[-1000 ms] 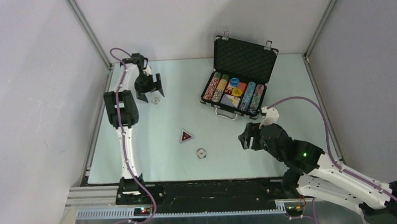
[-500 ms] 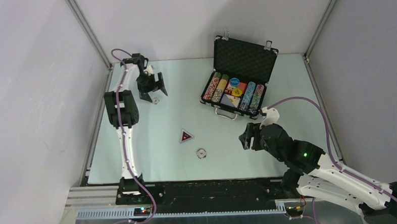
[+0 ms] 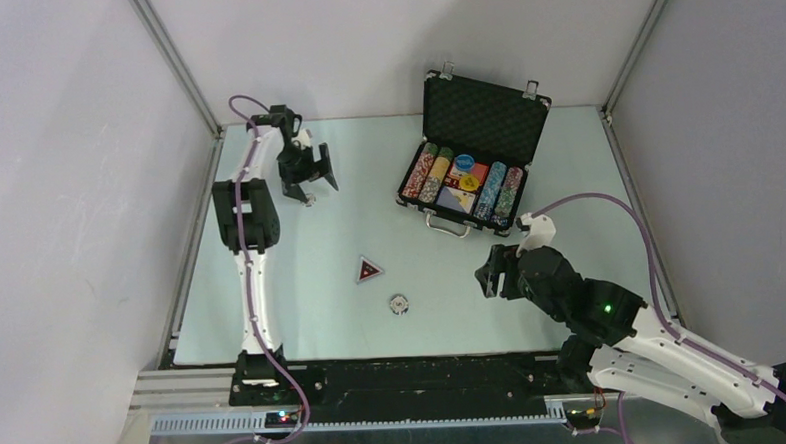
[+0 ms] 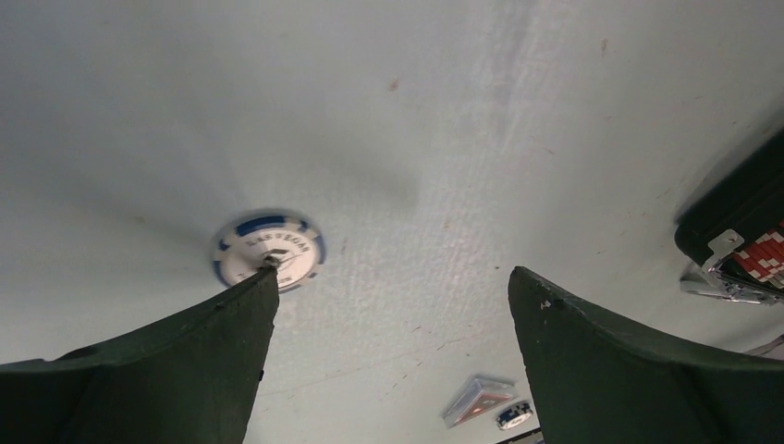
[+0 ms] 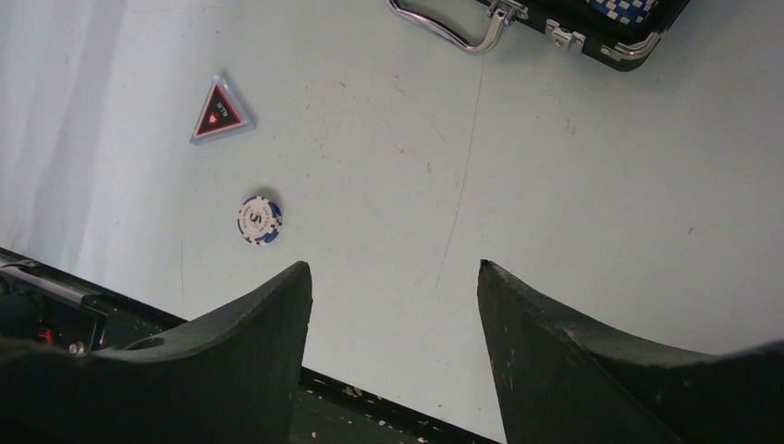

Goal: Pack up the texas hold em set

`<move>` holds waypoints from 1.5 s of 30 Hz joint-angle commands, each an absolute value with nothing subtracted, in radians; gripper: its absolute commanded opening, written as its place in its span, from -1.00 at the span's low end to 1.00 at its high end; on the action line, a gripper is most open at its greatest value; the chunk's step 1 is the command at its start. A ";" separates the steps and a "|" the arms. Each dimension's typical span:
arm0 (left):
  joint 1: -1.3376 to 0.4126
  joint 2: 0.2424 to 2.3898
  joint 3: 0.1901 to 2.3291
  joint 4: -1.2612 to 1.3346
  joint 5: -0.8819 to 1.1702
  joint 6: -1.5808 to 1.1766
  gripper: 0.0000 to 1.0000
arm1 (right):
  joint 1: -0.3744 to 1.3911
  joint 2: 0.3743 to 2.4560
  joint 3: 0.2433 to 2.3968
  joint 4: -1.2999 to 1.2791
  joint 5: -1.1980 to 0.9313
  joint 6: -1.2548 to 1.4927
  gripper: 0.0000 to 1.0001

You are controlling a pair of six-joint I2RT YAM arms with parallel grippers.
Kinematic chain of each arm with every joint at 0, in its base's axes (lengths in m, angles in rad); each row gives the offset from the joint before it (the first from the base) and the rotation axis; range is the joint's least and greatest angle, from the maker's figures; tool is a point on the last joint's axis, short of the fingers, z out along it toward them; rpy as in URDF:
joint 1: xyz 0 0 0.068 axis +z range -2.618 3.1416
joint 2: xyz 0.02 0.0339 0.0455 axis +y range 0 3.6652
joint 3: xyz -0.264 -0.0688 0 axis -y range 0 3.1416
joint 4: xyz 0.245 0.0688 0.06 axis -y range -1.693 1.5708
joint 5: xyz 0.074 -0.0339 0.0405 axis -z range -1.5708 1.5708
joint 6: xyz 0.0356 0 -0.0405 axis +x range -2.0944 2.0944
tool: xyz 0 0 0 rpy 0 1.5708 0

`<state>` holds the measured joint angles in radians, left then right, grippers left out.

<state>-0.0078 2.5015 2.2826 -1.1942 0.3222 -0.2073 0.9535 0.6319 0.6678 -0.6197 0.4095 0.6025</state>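
The black briefcase stands open at the back right, with rows of chips, a blue and a yellow disc and cards in its tray. A blue-and-white poker chip lies flat at the far left. My left gripper is open over it, and the left fingertip rests on the chip's near edge. In the top view this gripper partly covers that chip. A dark triangular piece and a second chip lie mid-table. My right gripper hangs open and empty near the front, right of them.
The briefcase's silver handle points toward the front. A black rail runs along the near edge. White walls and aluminium posts close in the table on three sides.
My left gripper has shifted right and now stands over the far-left chip, its left fingertip on it. The right arm has barely moved.
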 commanded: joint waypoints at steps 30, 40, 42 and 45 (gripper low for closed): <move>-0.337 2.533 2.258 -1.199 0.339 -0.197 0.99 | 0.947 0.635 0.658 -0.586 0.398 0.618 0.40; -0.338 2.261 2.215 -1.156 0.166 -0.197 0.99 | 0.948 0.640 0.658 -0.588 0.402 0.620 0.40; -0.337 2.204 2.200 -1.130 0.126 -0.198 0.99 | 0.949 0.649 0.658 -0.583 0.399 0.622 0.40; -0.331 2.141 2.120 -1.062 0.042 -0.225 0.99 | 0.952 0.658 0.658 -0.573 0.394 0.624 0.40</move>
